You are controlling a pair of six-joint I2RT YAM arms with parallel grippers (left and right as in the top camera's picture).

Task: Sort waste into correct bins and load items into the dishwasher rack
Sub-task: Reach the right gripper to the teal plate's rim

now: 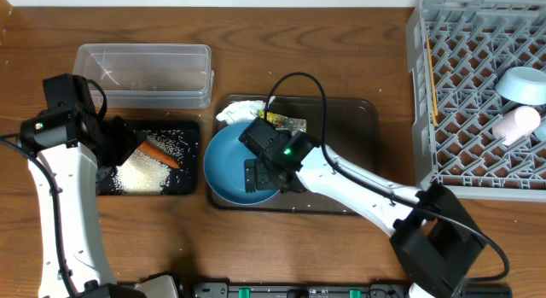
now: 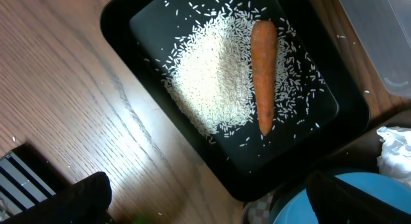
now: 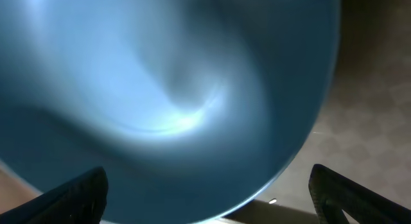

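The shallow black tray (image 1: 189,127) holds a heap of white rice (image 2: 215,76) with an orange carrot (image 2: 264,70) lying on it. My left gripper (image 1: 126,148) hovers over the tray's left end, open and empty (image 2: 212,211). My right gripper (image 1: 263,177) stands open over the large dark-blue bowl (image 1: 226,161), whose near rim lies between its fingers (image 3: 70,198). Crumpled white paper (image 1: 239,110) and the foil wrapper (image 1: 287,122) lie just behind the bowl. The grey dishwasher rack (image 1: 426,119) holds a light-blue bowl (image 1: 522,83), a pinkish cup (image 1: 517,123) and chopsticks (image 1: 432,80).
The clear plastic tub (image 1: 141,72) stands behind the black tray. The bowl, paper and wrapper rest on a dark brown serving tray (image 1: 350,136). My right arm stretches from the front right across this tray. Bare wooden table lies left of the black tray.
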